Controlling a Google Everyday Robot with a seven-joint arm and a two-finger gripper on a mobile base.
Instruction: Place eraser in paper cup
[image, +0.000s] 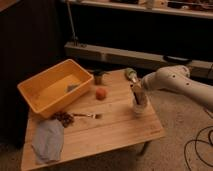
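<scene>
The white paper cup (140, 108) stands on the right part of the wooden table (115, 132). My gripper (136, 98) comes in from the right on the white arm (172, 82) and points down right above the cup's mouth. It is shut, perhaps on the eraser (138, 94), which I cannot make out. The gripper's lower end is at the cup's rim or just inside it; I cannot tell which.
A yellow bin (40, 102) with a small grey item inside sits at the left. An orange ball (101, 93) and a small dark cup (98, 77) are mid-table. A blue cloth (48, 141), a brown clump (64, 119) and a small utensil (89, 116) lie toward the front left.
</scene>
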